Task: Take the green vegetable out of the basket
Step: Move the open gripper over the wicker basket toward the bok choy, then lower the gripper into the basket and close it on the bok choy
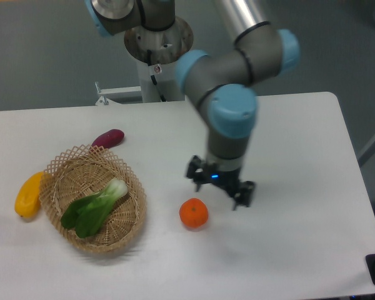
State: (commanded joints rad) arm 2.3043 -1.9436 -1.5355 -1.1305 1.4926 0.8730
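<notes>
The green vegetable (92, 206), a small bok choy with dark leaves and a pale stem base, lies inside the round tan wicker basket (130, 215) at the left of the white table. Its stem points up and right. My gripper (219, 190) hangs well above the table to the right of the basket, in the picture just above and right of an orange. Its jaws stand spread apart and hold nothing. It is well clear of the basket and the vegetable.
An orange (194, 213) sits between the basket and the gripper. A yellow oblong fruit (27, 195) lies against the basket's left side. A purple sweet potato (108, 137) lies behind the basket. The arm's base (157, 37) stands at the table's back edge.
</notes>
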